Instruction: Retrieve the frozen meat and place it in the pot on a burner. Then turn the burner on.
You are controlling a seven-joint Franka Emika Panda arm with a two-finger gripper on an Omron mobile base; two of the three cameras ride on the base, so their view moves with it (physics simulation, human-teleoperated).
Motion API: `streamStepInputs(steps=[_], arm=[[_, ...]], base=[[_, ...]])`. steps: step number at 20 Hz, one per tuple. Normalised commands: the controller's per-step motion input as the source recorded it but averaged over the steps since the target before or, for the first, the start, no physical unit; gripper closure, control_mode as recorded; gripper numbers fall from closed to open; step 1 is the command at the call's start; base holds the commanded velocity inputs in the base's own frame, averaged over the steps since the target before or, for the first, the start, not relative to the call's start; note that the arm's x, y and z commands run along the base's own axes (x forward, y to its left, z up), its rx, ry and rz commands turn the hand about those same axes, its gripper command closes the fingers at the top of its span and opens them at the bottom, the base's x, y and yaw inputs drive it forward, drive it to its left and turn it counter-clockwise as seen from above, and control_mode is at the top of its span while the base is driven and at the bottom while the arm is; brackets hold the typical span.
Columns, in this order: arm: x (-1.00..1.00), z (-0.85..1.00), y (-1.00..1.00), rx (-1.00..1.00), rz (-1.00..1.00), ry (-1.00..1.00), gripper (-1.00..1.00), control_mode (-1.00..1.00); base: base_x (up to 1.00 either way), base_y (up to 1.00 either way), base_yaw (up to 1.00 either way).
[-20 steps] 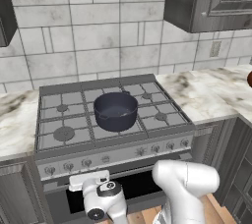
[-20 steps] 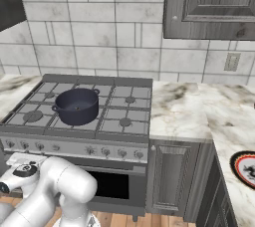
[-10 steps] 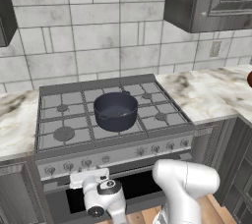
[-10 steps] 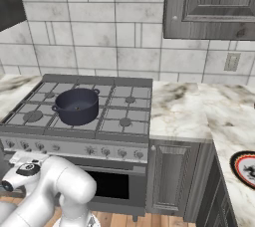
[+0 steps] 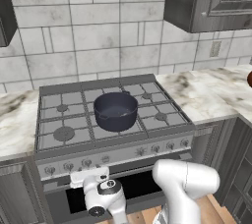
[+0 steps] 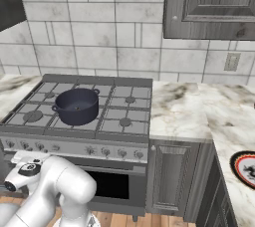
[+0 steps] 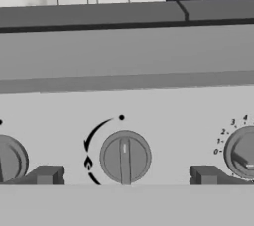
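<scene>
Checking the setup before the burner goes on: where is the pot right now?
The pot sits on the stove, on its front middle grate, left of the marble counter; the hand view shows its dark wall above the knobs.

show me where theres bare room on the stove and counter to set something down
Free: the grates left and right of the pot on the stove, and the marble counter between the stove and the wall outlet. Crowded: the middle grate under the pot, the counter's near right corner, taken by a plate, and the knob row, where the gripper sits close.
</scene>
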Motion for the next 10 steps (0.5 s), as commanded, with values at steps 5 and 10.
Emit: streamStepInputs(steps=[5,10], arm=[[0.03,0.0,0.12,0.0,0.0,0.0,-1.0,-1.0],[0.01,0.0,0.06,0.0,0.0,-0.05,-1.0,-1.0]], base=[[0.0,0.0,0.0],[0.0,0.0,0.0]])
